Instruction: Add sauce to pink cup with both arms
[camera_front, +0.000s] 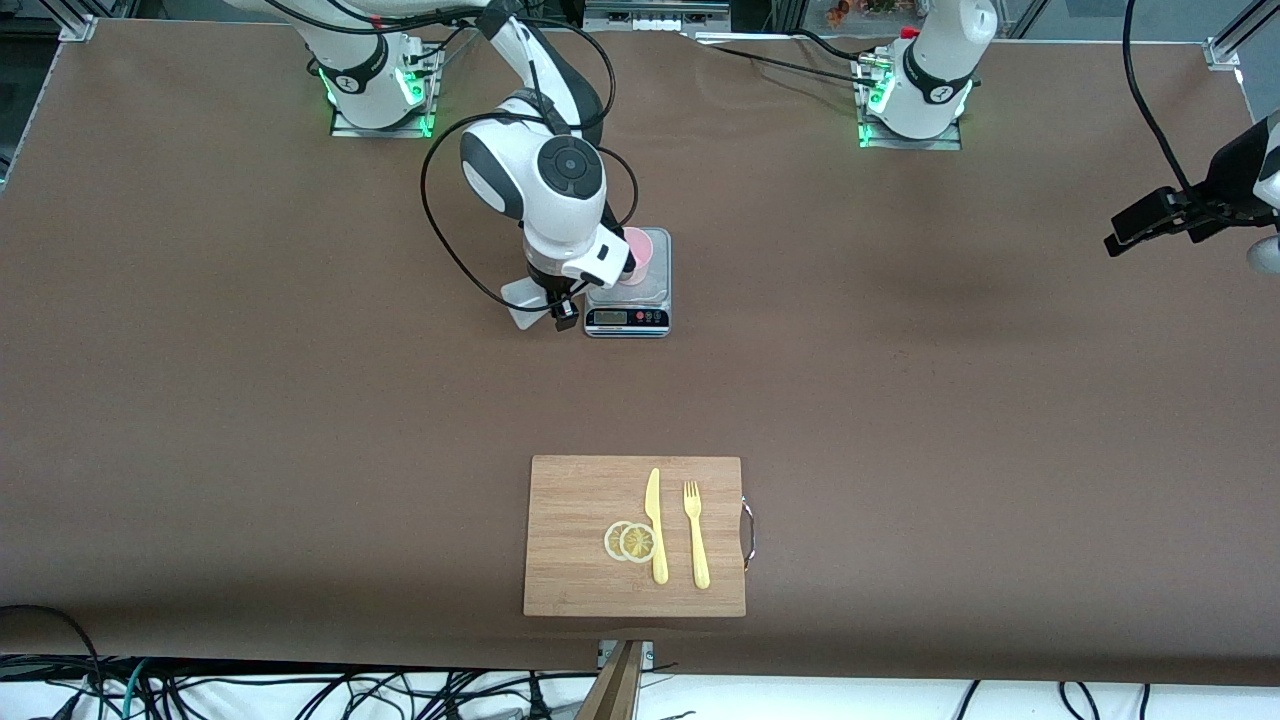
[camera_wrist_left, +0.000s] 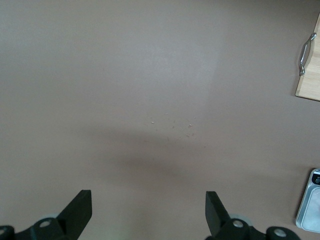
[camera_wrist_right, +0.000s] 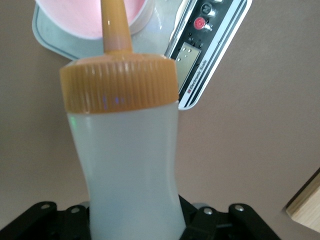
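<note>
My right pincer (camera_front: 562, 312) hangs just beside the scale (camera_front: 628, 318), on the side toward the right arm's end of the counter (camera_front: 900, 400), clamped on the sauce bottle (camera_wrist_right: 131, 165). The bottle is tipped so its orange nozzle (camera_wrist_right: 114, 25) points at the pink cup (camera_front: 637, 255), which stands on the scale's platform. Step in hand, as I judge it: dosing. To do it well I should keep the nozzle tip inside the cup's rim before any squeeze, press gently, and watch the scale's display; a hard squeeze could overshoot or push sauce onto the platform.

My left pincer (camera_wrist_left: 147, 212) waits, jaws wide and empty, over bare counter well toward the left arm's end from the scale.

View notes: the front view shows the cutting board (camera_front: 635, 535) nearer the camera than the scale, carrying lemon slices (camera_front: 631, 541), knife (camera_front: 655, 525) and fork (camera_front: 696, 533), but the arm hides part of the bottle. The right wrist view alone shows the grip and the nozzle over the cup. The left wrist view shows only a corner of the scale and the board's handle.
</note>
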